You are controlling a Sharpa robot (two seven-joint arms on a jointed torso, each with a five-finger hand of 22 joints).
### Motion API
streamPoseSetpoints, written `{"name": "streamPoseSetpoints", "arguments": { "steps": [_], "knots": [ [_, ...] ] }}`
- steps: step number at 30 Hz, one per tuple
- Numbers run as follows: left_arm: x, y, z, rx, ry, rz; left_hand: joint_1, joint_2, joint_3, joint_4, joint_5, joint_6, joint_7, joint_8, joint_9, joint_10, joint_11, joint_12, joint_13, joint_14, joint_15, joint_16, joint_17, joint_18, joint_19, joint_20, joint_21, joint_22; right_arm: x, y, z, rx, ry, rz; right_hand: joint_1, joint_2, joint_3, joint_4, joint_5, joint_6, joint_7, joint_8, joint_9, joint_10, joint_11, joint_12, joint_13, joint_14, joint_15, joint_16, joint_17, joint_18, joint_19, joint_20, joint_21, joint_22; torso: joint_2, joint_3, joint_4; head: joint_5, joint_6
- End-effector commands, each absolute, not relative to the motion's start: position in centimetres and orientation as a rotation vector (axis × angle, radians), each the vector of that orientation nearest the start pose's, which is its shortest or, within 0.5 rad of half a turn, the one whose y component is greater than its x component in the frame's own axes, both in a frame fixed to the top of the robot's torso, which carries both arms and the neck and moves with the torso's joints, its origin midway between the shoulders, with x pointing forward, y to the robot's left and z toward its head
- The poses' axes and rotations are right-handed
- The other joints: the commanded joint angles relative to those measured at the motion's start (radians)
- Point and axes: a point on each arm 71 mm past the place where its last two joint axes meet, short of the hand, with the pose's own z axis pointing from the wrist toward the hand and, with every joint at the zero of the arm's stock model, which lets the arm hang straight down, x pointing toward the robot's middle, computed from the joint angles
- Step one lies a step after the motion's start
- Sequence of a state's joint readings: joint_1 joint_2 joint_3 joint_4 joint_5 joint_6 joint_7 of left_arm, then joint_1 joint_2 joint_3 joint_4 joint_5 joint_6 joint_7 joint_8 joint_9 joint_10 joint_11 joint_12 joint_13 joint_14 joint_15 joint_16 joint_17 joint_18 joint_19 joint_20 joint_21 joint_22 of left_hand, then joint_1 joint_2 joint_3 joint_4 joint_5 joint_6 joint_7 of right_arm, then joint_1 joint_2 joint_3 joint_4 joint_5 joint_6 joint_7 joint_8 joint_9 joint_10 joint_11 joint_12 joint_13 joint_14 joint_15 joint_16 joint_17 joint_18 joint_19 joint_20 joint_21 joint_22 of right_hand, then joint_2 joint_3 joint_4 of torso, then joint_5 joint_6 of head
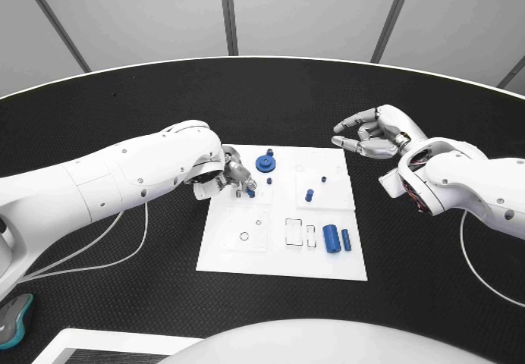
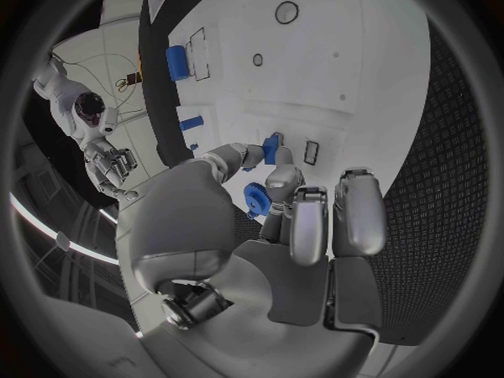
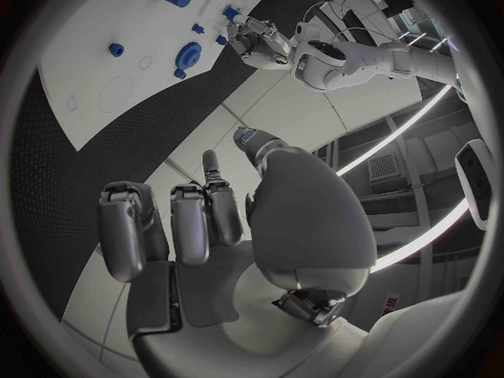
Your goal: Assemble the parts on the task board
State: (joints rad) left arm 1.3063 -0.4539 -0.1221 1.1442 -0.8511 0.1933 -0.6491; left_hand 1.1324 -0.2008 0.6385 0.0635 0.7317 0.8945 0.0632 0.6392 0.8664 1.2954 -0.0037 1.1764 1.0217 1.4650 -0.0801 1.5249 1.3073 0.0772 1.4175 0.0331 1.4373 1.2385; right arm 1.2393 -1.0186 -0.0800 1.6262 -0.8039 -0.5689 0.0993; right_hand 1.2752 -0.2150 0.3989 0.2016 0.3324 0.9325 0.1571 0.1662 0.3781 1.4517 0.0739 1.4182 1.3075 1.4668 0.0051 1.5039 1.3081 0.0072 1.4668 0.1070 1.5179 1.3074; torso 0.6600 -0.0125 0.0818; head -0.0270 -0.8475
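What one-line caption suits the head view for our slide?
Left hand pinches a small blue part over the white task board; right hand hovers beside it.

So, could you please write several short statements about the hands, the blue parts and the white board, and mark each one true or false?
1. The left hand holds a small blue part over the white task board. True.
2. The right hand rests on the board. False: it is beside the board's far right corner, over the black table, holding nothing.
3. A round blue gear-like part sits at the board's far side. True.
4. Two long blue cylinders lie at the board's near left corner. False: they lie near its right edge.
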Motion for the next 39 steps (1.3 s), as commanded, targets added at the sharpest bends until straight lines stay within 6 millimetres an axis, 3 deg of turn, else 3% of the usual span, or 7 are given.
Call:
{"name": "streamPoseSetpoints", "arguments": {
  "steps": [1,39],
  "knots": [
    [53.47,12.87,-22.5,-0.299,2.46,-0.335,0.016,0.016,0.05,-0.058,0.003,0.011,-0.012,0.003,0.002,0.031,-0.023,0.001,0.0,0.078,-0.005,-0.004,0.156,-0.01,0.002,-0.007,-0.001,0.001,46.94,-26.83,-16.08,0.487,1.488,0.909,0.003,0.006,0.0,0.005,0.007,-0.002,-0.001,0.005,0.001,0.005,-0.003,0.002,0.143,0.073,-0.01,-0.005,0.142,0.019,0.042,-0.006,-0.006,0.138,0.0,0.0,-0.0002,0.0,-0.002],
    [53.41,12.83,-22.52,-0.257,2.452,-0.311,0.013,0.005,0.04,-0.059,-0.003,0.016,-0.014,0.006,0.006,0.039,-0.024,0.009,0.01,0.078,-0.006,-0.004,0.156,-0.01,0.003,-0.008,-0.001,0.002,46.95,-26.85,-16.09,0.489,1.489,0.907,0.002,0.006,-0.001,0.005,0.007,-0.003,-0.001,0.005,0.001,0.004,-0.003,0.001,0.142,0.073,-0.01,-0.006,0.141,0.02,0.041,-0.006,-0.007,0.136,0.0,0.0005,0.0002,-0.002,-0.005]
  ]
}}
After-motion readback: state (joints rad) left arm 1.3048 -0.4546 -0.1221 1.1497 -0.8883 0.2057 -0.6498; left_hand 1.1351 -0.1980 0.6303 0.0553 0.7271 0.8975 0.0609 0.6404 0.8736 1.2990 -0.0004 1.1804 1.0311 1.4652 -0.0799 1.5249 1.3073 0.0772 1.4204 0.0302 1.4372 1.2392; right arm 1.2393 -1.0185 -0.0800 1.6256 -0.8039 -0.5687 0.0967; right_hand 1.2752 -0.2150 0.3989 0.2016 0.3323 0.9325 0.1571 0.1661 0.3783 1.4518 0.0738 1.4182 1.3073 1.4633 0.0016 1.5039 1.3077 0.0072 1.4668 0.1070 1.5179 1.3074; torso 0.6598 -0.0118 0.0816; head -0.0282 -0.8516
